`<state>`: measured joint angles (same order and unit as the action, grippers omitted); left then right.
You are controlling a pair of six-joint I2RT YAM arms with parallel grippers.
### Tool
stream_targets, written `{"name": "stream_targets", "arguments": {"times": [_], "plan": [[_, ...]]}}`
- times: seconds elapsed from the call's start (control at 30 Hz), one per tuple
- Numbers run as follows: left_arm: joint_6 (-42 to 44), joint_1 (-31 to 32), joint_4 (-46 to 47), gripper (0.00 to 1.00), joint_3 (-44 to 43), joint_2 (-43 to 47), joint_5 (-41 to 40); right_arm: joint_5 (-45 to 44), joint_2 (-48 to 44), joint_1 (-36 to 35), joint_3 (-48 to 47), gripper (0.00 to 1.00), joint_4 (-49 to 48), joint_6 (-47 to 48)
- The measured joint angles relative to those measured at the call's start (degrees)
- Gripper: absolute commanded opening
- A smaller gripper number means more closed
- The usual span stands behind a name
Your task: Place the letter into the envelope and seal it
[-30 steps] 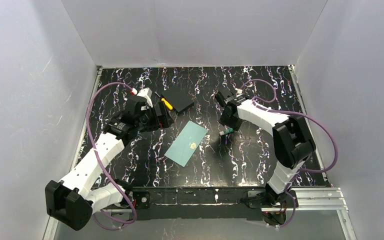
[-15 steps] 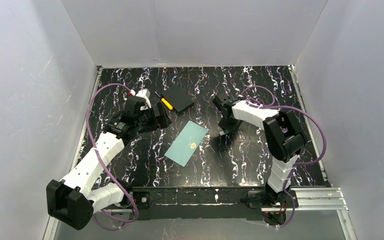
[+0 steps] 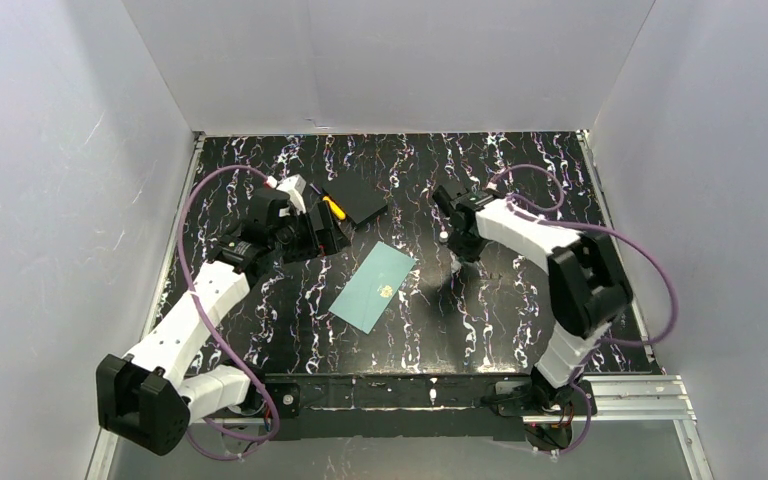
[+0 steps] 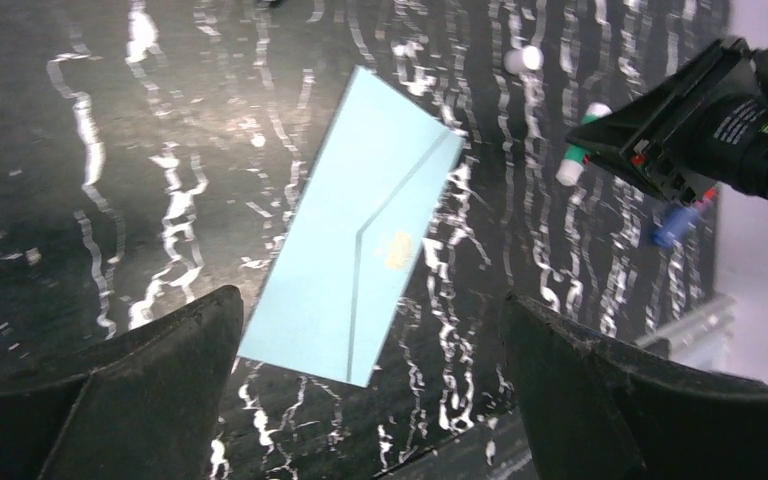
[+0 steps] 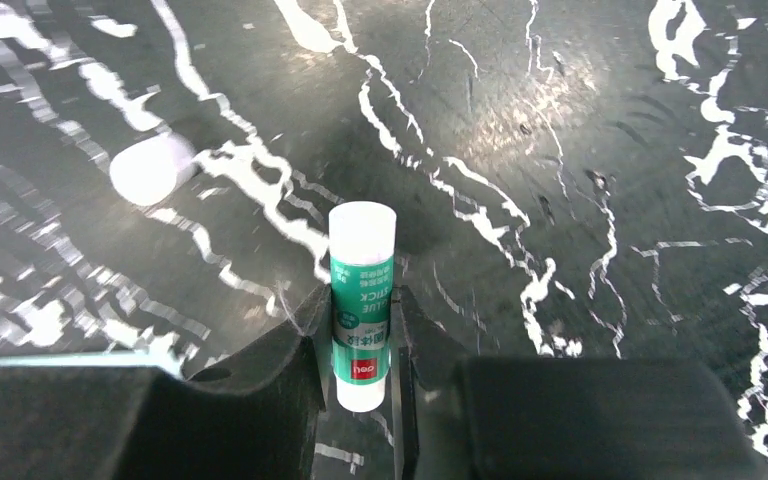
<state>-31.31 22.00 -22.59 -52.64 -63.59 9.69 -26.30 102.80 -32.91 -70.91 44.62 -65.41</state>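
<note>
My left gripper (image 4: 370,300) hangs over the black marbled table (image 4: 110,150), its dark fingers (image 4: 160,370) spread wide. Framed between them, the pale teal envelope (image 4: 360,240) lies flat and shows a small gold mark. At right, the right gripper (image 4: 600,140) has a green-and-white glue stick (image 4: 572,160) at its tip, near a white cap (image 4: 523,58).

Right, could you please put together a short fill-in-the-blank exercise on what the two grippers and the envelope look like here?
1. The right gripper is shut on a green-and-white ___.
2. The left gripper has its jaws ___, holding nothing.
3. The seal mark on the envelope is ___ in colour.
4. The loose cap on the table is ___.
Missing words: glue stick; open; gold; white.
</note>
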Motion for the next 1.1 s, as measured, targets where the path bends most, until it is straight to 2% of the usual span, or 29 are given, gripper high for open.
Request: {"name": "stream_targets", "arguments": {"times": [0.23, 0.3, 0.47, 0.63, 0.77, 1.03, 1.1], "plan": [[-0.9, 0.0, 8.5, 0.96, 0.0, -3.2, 14.2, 1.0, -16.9, -3.9, -0.2, 0.12, -0.3, 2.5], [-2.3, 0.0, 11.8, 0.96, -0.1, -4.9, 18.7, 4.1, -20.7, -5.1, 0.7, 0.12, -4.6, 4.4], [-6.4, 0.0, 19.9, 0.92, -1.2, -8.1, 28.4, 15.0, -27.0, -6.9, 8.2, 0.12, -22.4, 10.0], [-8.2, 0.0, 24.4, 0.76, -5.3, -9.6, 36.1, 24.1, -27.7, -8.5, 10.1, 0.14, -36.5, 12.3], [-8.8, 0.0, 26.4, 0.7, -6.0, -9.6, 40.1, 29.3, -27.5, -9.2, 10.1, 0.15, -44.8, 12.0], [-11.1, 0.0, 26.9, 0.63, -6.0, -9.7, 40.9, 34.0, -26.1, -9.3, 9.9, 0.15, -52.3, 10.2], [-12.0, 0.0, 27.3, 0.54, -6.0, -9.7, 40.9, 34.9, -25.6, -9.3, 9.9, 0.15, -53.4, 9.5]]}}
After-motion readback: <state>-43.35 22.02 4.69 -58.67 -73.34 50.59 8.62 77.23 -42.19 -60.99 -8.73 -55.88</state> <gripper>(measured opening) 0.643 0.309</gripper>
